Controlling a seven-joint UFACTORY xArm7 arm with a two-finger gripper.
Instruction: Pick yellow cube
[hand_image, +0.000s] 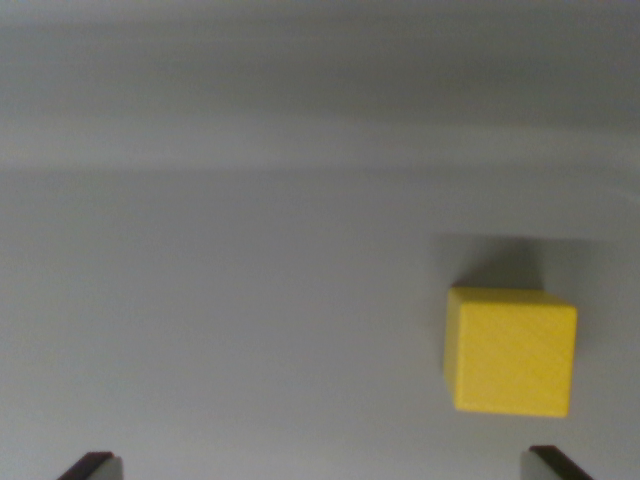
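Approach step: open pincer empty; cube lies ahead near its right finger. Next, centre over it.

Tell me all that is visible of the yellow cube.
The yellow cube is a plain, matt block with sharp edges, possibly painted wood. It rests flat on the grey surface, toward the wrist view's right, slightly turned, casting a shadow behind it. Nothing touches it; it lies above the two fingertips at the bottom edge.
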